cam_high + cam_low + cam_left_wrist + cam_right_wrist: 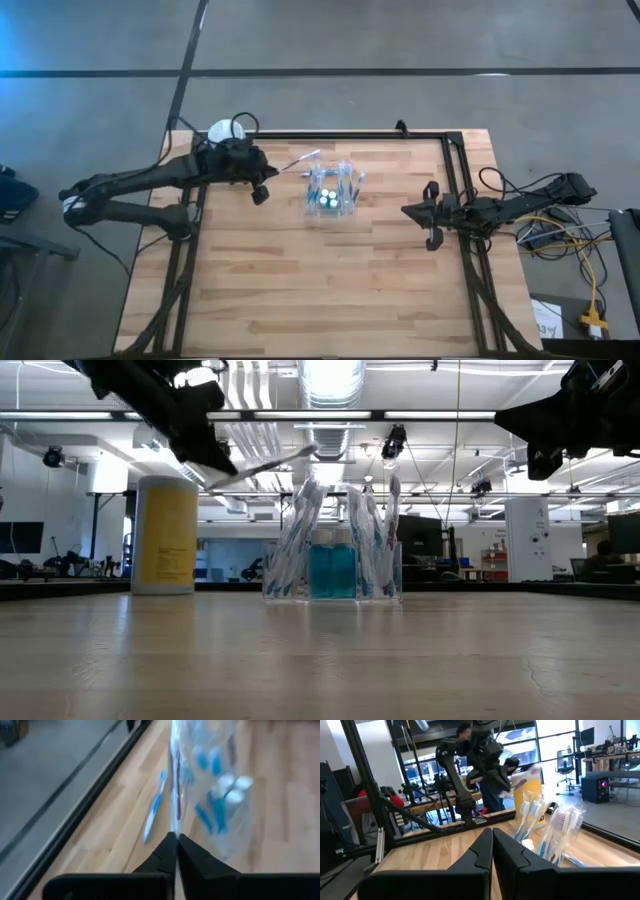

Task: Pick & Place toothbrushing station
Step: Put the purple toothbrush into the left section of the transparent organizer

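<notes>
Beside the toothbrushing station (pixel 332 192), left fingers (pixel 262 188) pinching wrapped toothbrush (pixel 301 160) (raised)

The table (pixel 300 290) is pale wood planking, smooth with a soft sheen, edged by a matt black metal frame (pixel 455 160). The toothbrushing station (pixel 332 192) is clear glossy plastic. Beside it, the yellow canister (pixel 165 535) looks matt. Both arms look dark and matt.

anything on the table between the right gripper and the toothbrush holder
Nothing visible. In the high view, bare wood lies between the right gripper and the holder. The left gripper sits on the holder's far side, shut on a wrapped toothbrush.
</notes>
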